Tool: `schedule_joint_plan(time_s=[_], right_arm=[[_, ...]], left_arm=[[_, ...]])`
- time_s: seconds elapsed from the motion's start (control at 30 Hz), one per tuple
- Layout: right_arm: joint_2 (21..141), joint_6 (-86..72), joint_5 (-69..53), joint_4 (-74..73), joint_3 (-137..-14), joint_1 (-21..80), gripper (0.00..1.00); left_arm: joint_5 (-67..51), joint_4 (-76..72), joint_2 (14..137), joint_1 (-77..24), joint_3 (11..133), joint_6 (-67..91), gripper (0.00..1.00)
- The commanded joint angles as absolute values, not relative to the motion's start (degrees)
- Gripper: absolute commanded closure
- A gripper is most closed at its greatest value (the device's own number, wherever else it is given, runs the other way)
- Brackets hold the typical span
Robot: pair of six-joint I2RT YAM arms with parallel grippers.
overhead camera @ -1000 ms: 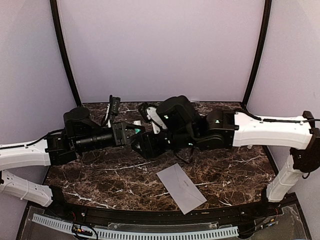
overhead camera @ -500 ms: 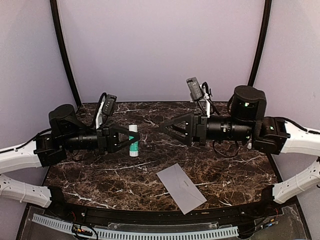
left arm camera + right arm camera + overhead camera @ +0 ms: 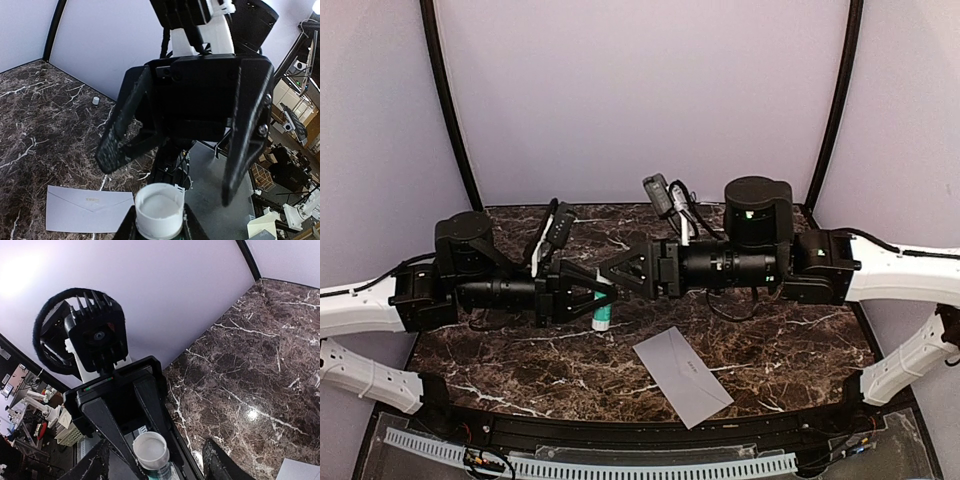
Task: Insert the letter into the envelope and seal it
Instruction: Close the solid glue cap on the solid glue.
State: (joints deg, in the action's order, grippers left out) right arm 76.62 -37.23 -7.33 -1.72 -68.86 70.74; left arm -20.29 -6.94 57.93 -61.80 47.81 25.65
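Observation:
My left gripper (image 3: 598,300) is shut on a glue stick (image 3: 603,318) with a white and green body, held above the table's middle. Its uncapped white end (image 3: 159,210) faces up. My right gripper (image 3: 610,278) stands open straight opposite, with one fingertip (image 3: 107,157) on each side of the stick's end and not touching it. In the right wrist view the glue stick (image 3: 151,450) sits between the left gripper's black fingers (image 3: 150,405). The grey envelope (image 3: 682,375) lies flat near the front edge, flap side up. The letter is out of view.
A small white cap (image 3: 95,100) lies on the dark marble table (image 3: 790,340) near the right wall. Black curved frame posts (image 3: 445,100) stand at the back corners. The envelope's corner (image 3: 302,471) shows at the lower right of the right wrist view.
The right arm pulled back to the right, then came in again; its open fingers now face the stick's end. The left gripper moved slightly right and nearer, still holding the glue stick.

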Motion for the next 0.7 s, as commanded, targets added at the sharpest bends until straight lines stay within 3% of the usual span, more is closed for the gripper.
schedule_joint_plan(time_s=[0.0,0.43,0.67], right_arm=[[78.3,-38.0,-4.4,-3.8,-72.0,71.8,0.42],[81.3,-39.4,-2.4,-6.1,-73.6,72.4,0.62],[81.7,-39.7,-1.8,-7.0,-73.9,72.4,0.83]], left_arm=[[-17.4,-5.8,58.7,-62.2,49.4,23.8,1.00],[-17.7,-7.0,60.3,-62.5,49.6,24.1,1.00],[-17.2,-7.8,60.6,-62.6,49.4,24.6,1.00]])
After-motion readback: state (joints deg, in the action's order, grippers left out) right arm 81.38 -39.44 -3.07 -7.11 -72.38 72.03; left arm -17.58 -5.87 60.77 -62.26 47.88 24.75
